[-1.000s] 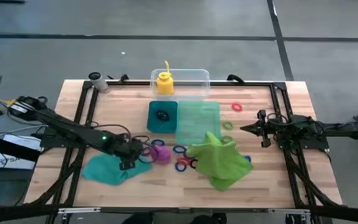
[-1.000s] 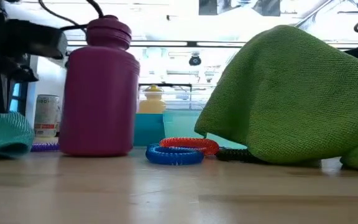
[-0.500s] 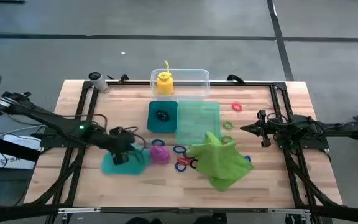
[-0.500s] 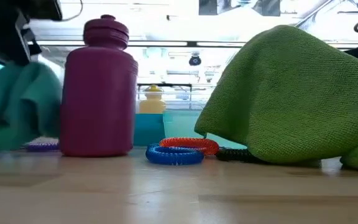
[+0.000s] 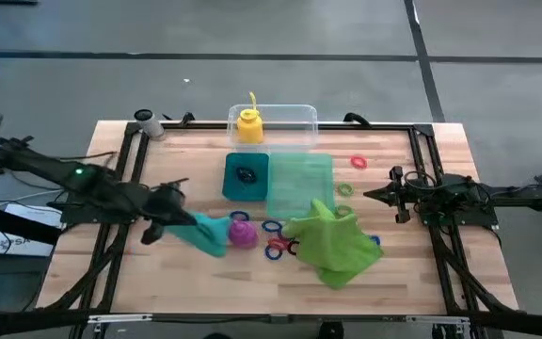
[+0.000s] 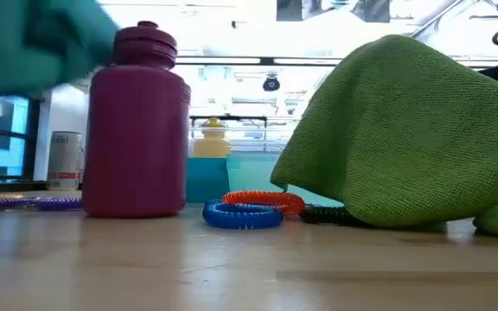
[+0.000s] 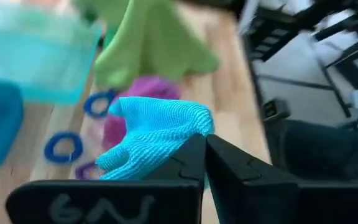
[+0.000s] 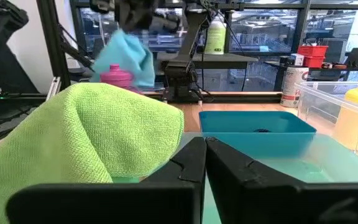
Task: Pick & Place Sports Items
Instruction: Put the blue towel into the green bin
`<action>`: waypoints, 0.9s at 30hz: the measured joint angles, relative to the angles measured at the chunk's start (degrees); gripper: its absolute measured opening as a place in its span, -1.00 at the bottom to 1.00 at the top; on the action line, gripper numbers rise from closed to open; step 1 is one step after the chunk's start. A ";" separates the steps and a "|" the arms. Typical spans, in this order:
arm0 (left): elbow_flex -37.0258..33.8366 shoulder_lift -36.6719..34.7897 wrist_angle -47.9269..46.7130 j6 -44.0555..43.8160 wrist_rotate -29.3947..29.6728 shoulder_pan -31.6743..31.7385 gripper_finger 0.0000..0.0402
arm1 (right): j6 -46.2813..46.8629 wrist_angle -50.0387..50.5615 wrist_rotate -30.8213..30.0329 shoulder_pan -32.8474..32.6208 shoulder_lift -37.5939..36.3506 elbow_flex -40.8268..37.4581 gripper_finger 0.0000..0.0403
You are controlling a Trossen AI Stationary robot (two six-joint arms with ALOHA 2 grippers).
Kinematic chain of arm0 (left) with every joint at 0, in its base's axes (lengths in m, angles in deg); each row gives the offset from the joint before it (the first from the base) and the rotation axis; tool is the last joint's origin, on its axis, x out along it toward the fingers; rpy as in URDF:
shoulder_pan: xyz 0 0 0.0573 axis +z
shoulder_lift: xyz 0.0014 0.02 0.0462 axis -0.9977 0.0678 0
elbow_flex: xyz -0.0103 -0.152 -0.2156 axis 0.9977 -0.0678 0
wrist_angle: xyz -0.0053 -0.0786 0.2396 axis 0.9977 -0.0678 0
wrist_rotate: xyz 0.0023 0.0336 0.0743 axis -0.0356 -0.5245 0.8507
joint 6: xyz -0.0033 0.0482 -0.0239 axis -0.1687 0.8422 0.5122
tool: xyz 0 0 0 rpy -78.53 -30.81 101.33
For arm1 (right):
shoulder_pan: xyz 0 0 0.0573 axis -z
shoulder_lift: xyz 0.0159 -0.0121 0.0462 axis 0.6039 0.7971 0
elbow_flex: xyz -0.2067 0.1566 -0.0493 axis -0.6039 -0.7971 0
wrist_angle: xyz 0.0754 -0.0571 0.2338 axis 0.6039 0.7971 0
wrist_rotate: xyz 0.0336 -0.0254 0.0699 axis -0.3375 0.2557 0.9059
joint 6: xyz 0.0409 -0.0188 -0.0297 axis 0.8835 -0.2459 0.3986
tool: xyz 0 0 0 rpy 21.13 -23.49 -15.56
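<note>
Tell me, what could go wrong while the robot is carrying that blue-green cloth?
The left tool holds the teal cloth by one pinched bit, so it might slip out and drop. The cloth hangs right beside the purple bottle, which stands upright, so a swinging corner could tip it over. Small rings lie on the table just past the bottle, and a dragging cloth could sweep them around. The right tool waits off to the side.

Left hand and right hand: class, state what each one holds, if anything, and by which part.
The left hand pinches the teal cloth by one bunched edge, lifted above the table. The right hand holds nothing, fingers shut, beside the lime-green cloth.
</note>
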 joint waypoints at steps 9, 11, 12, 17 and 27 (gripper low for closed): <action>9.49 1.65 3.01 16.23 7.76 0.06 -1.00 | -0.01 0.00 -0.01 -0.01 -0.02 -0.02 -1.00; 11.10 1.79 4.13 18.93 7.85 0.42 -1.00 | 0.00 0.02 0.01 0.00 -0.01 -0.01 -1.00; 11.90 1.81 4.76 20.00 7.83 0.74 -1.00 | -0.01 0.01 -0.01 0.00 -0.02 0.00 -1.00; 14.65 1.81 10.00 26.13 9.18 3.83 -1.00 | -0.01 0.00 0.01 0.01 0.00 -0.02 -1.00; 15.13 5.90 23.79 40.44 8.70 15.12 -1.00 | -0.01 0.01 0.01 0.01 -0.02 -0.01 -1.00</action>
